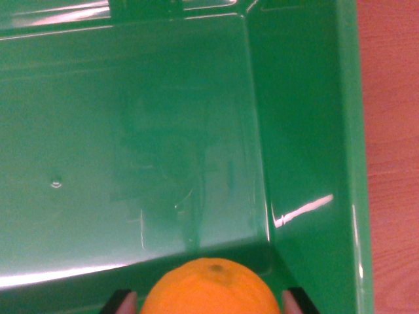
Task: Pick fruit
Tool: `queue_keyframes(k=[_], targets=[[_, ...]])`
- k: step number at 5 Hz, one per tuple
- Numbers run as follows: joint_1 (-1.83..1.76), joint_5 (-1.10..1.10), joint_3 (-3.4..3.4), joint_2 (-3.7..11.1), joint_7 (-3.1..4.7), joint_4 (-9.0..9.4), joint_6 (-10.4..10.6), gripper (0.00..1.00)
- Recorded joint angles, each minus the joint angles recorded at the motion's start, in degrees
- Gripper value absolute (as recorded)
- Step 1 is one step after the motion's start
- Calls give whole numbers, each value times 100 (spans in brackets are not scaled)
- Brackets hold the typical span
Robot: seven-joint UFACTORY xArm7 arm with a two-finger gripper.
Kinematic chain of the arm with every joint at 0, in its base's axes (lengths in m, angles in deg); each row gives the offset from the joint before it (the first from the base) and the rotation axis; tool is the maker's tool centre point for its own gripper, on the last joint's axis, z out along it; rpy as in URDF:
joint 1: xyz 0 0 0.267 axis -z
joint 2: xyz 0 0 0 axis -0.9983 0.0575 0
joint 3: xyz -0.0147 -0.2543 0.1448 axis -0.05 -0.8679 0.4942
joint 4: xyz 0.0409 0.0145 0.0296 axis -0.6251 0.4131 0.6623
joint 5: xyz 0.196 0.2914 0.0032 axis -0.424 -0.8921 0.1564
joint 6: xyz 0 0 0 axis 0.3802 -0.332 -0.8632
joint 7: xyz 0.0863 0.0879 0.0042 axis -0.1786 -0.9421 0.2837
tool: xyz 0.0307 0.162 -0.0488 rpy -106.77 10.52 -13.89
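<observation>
- orange (211,289) closest to camera, bottom centre, only top half visible, small dark stem dimple on top
- gripper (211,302) fingers (122,302) on either side of the orange, tips flush against its sides, clamped on it
- orange held above a green bin (308,118), over the bin's near wall
- bin floor glossy, bare, faint reflections
- bin's right wall and rim beyond the orange on the wrist view's right
- reddish wood tabletop (393,131) outside that rim
</observation>
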State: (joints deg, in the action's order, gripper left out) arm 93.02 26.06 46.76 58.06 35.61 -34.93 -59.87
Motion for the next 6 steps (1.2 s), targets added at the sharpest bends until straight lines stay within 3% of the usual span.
queue_keyframes(k=[1, 2, 3, 4, 5, 6], targets=[[0, 0, 0, 0, 0, 0, 0, 100], [-3, -10, 4, -101, 23, -118, -218, 100], [-3, -10, 4, -101, 23, -118, -218, 100], [-5, -18, 7, -192, 44, -224, -414, 100], [-5, -18, 7, -192, 44, -224, -414, 100], [-7, -26, 10, -267, 61, -312, -576, 100]])
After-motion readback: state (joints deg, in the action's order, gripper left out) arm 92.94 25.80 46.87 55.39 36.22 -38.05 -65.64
